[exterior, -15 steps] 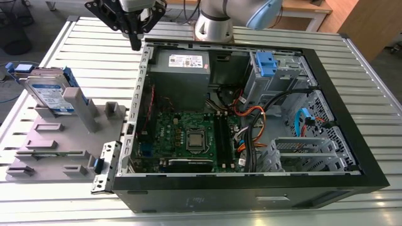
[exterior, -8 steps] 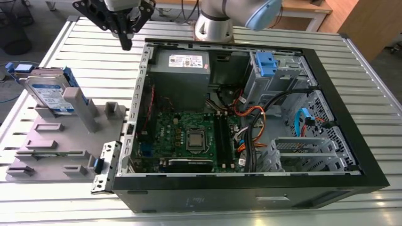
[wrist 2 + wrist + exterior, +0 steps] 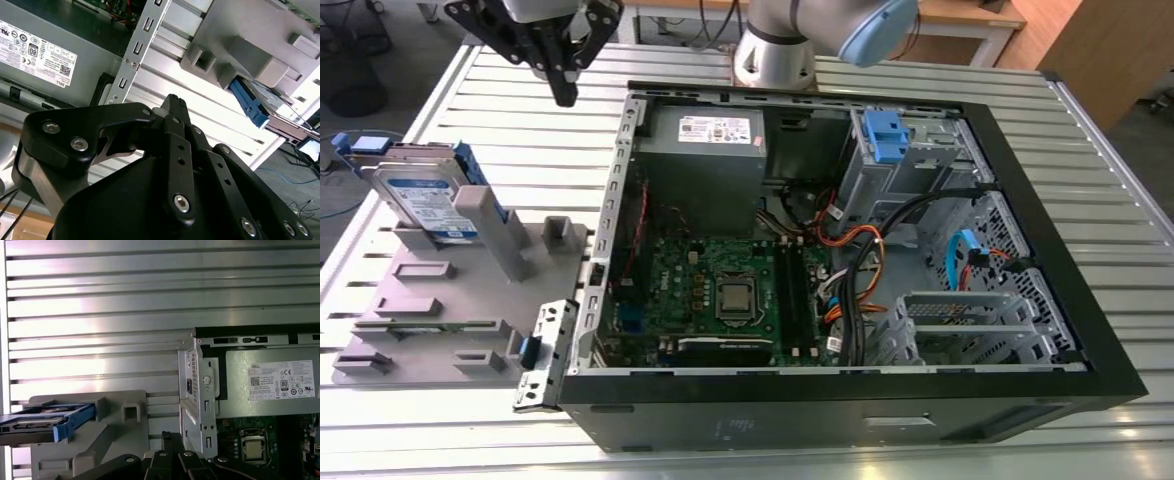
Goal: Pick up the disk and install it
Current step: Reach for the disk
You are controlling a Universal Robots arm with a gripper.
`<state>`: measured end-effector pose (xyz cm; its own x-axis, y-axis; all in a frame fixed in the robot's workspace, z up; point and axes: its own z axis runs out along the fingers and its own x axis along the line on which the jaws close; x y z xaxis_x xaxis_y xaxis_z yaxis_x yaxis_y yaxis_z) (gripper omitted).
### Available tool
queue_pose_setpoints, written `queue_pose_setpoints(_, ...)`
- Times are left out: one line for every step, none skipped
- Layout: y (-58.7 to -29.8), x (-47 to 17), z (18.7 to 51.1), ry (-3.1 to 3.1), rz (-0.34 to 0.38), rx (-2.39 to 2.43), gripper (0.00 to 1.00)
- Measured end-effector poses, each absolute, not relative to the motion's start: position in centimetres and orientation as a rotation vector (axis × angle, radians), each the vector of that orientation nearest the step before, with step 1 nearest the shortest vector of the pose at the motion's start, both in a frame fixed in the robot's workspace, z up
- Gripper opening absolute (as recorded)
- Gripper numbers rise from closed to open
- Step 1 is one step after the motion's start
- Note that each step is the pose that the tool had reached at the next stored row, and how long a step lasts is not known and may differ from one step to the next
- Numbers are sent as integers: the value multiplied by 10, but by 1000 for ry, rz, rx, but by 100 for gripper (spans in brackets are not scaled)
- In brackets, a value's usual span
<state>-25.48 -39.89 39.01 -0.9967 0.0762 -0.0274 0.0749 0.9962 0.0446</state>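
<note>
Nearest the lens in both wrist views is the gripper (image 3: 172,102), its black fingers drawn together to a single tip with nothing between them. In the exterior view it hangs over the slatted table (image 3: 494,110), just outside the wall of the open computer case (image 3: 854,410), at the end where the power supply (image 3: 700,135) sits. The disk (image 3: 427,205) is not yet picked up. It stands on edge, slightly tilted, in a slot of the grey fixture (image 3: 467,300) at the exterior view's left, well apart from the fingers, with its blue bracket (image 3: 75,421) showing along the side. Several things could go wrong from here. With the fingers together, a descent onto the disk would likely strike its upper edge and could knock it out of the slot. A grip on the plastic bracket alone, or off-centre on the tilted body, might let the disk twist or slip during the lift. Inside the case, the loose cables (image 3: 854,260) lie close below the drive cage (image 3: 907,165) and could snag a carried disk, and the case's raised wall is a collision hazard on the way across.
</note>
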Motion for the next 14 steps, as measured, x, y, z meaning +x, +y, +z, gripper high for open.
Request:
queue_pose_setpoints(-399,-257,390,3109,68,118,11)
queue_pose_setpoints(-399,-260,390,3109,68,118,11)
queue_pose_setpoints(-399,-262,390,3109,68,118,11)
queue_pose_setpoints(-399,-265,390,3109,68,118,11)
queue_pose_setpoints(-399,-267,389,3109,68,118,11)
queue_pose_setpoints(-399,-270,389,3109,68,118,11)
queue_pose_setpoints(-399,-272,389,3109,68,118,11)
queue_pose_setpoints(-399,-274,389,3109,68,118,11)
queue_pose_setpoints(-399,-277,389,3109,68,118,11)
queue_pose_setpoints(-399,-279,389,3109,68,118,11)
queue_pose_setpoints(-399,-281,389,3109,68,118,11)
queue_pose_setpoints(-399,-283,389,3109,68,118,11)
queue_pose_setpoints(-399,-285,389,3109,68,118,11)
queue_pose_setpoints(-399,-287,388,3109,68,118,11)
